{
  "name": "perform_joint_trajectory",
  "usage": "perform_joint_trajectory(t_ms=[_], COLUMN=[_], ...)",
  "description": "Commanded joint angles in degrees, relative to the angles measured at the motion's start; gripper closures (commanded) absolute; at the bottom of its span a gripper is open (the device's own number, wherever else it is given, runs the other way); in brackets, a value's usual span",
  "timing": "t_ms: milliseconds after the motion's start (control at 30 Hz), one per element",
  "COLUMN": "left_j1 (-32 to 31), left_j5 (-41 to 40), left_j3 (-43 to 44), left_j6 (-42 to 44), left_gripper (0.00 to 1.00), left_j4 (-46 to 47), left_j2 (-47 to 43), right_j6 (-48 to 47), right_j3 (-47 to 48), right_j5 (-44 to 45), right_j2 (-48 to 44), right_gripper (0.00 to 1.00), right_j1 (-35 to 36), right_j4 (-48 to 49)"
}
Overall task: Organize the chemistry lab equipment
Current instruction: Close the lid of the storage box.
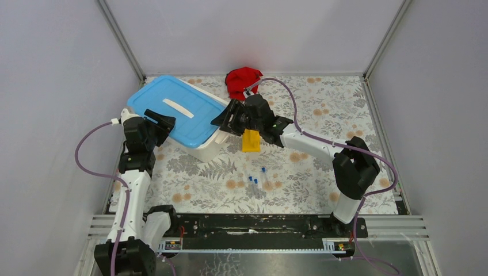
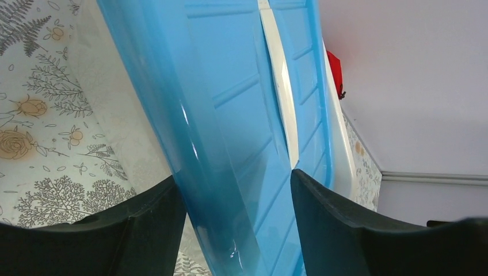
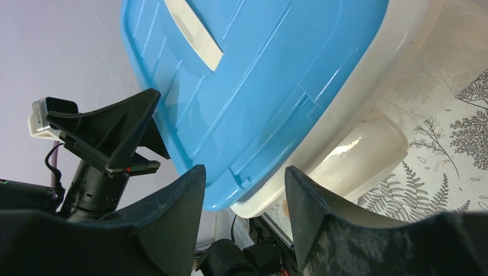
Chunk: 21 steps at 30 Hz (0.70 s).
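Resting place, tub: we locate the white blue-lidded tub (image 1: 208, 150) at the left rear of the flowered table (image 1: 322, 109), set at an angle to the table's edges.
Lid: the blue lid (image 1: 155, 98) sits on the tub; a white strip handle (image 1: 177, 108) runs along its top.
Left gripper: the left gripper (image 2: 233, 184) is at the tub's left side. Its jaws stand apart with the lid's rim running between them. The black fingers (image 2: 144, 224) stand wide open around the rim; we cannot tell whether they press on it.
Right gripper: the right gripper (image 3: 243, 172) is at the tub's right corner. The lid's corner and the white wall below it sit between the spread jaws; we cannot tell whether the tub is clamped.
Yellow rack: the long yellow holed rack (image 1: 251, 141) lies just beside the tub's near right corner, partly under the right wrist.
Tubes: the small clear blue-capped tubes (image 1: 254, 180) lie on the table nearer the arm bases, apart from the tub; we count three blue caps.
Red cloth: a red cloth (image 1: 241, 81) lies at the table's back edge, behind the right gripper.
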Motion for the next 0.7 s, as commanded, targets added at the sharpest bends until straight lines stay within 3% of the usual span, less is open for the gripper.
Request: perform_joint_trajectory(t_ms=[0,333,667], left_j1=[0.31,0.3,0.25], left_j5=[3.84,-1.1,-8.9], left_j3=[0.83,-6.56,-14.5], left_j6=[2.41,-0.53,-10.96], left_gripper=[0.3,0.41,0.74], left_j4=[2.33,1.05,-1.39], left_j2=[1.44,-3.73,-14.53], right_j6=[0.31,0.34,0.6], right_j3=[-0.3,-1.75,-3.18], right_j5=[-0.42,-0.66,-0.97], right_j2=[-1.56,-2.22,-2.56], right_gripper=[0.4,0.4,0.4], right_j1=[-0.59,-0.62,-0.64], right_j4=[2.85,3.9,5.62])
